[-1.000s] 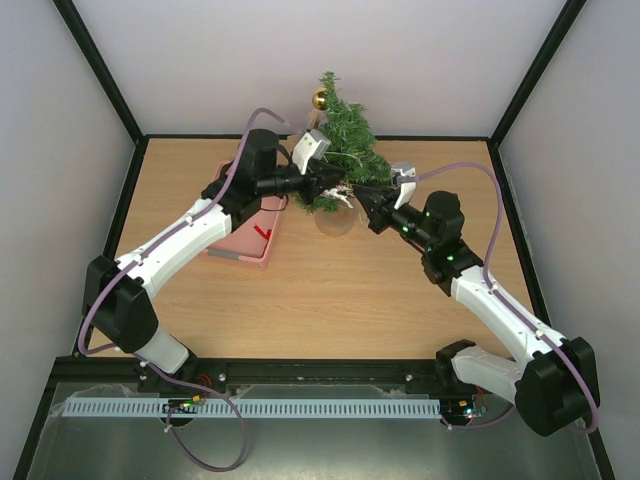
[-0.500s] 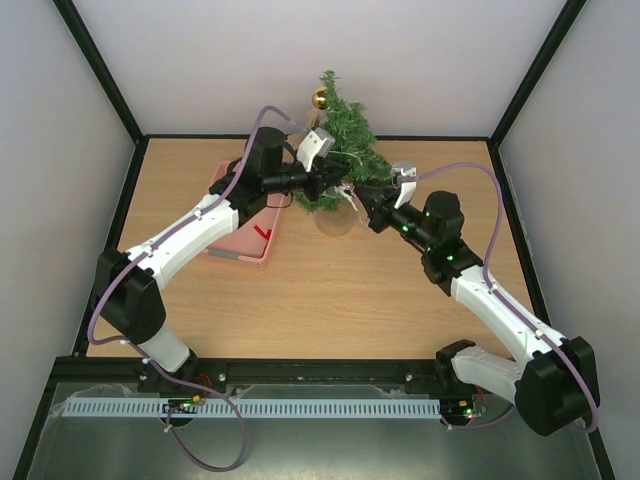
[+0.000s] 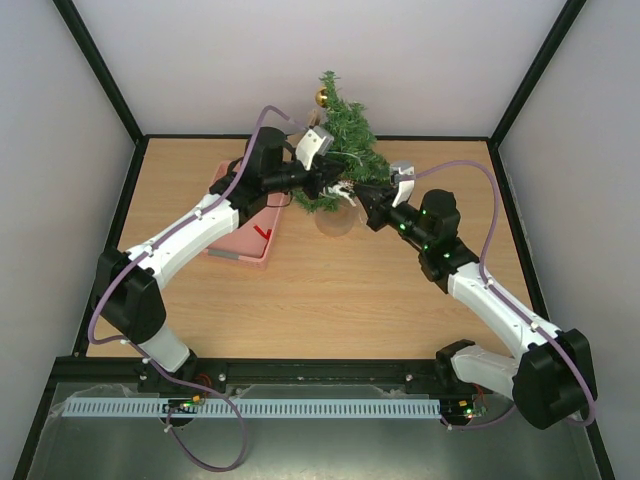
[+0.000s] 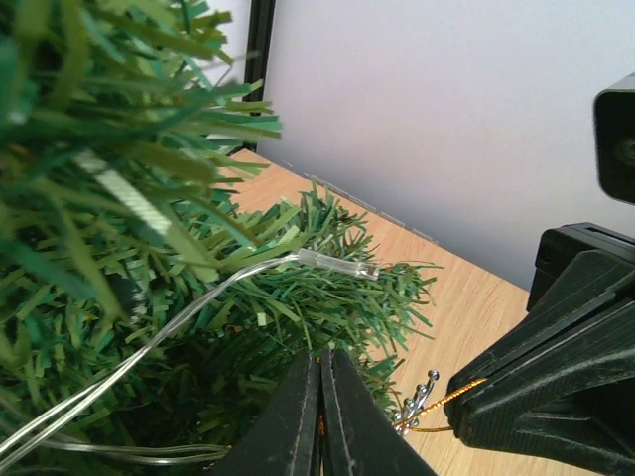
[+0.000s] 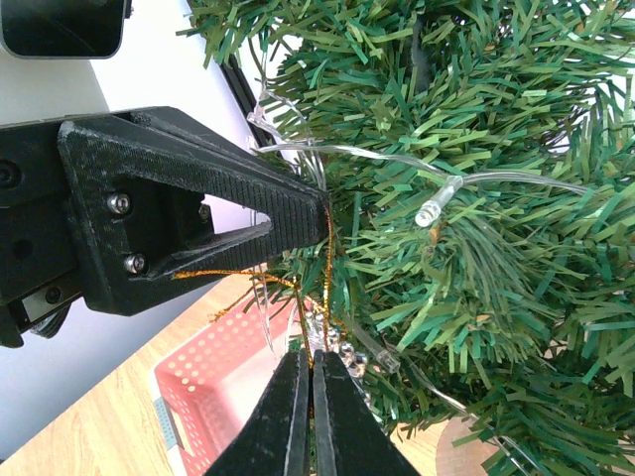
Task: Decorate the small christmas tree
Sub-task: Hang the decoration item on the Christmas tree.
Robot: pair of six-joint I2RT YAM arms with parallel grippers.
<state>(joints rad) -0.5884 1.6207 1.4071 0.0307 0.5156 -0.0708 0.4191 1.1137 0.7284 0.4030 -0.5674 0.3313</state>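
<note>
Left jaws, right jaws both pressed together. In top view, tips meet at lower branches of small christmas tree (image 3: 345, 135), upper centre, back of desk (image 3: 330, 290). Since second ago, left elbow rises and right arm edges forward.

Left wrist: left jaws pinch gold thread (image 4: 448, 400), bottom centre; silver beads (image 4: 419, 397) beside.

Right wrist: right jaws pinch same thread, bottom centre. Ornament loop likely nearing branch, not yet hung.

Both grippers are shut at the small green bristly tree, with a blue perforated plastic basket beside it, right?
No. The perforated plastic basket beside the small green bristly tree is pink, not blue, as the right wrist view shows. The rest holds.
</note>
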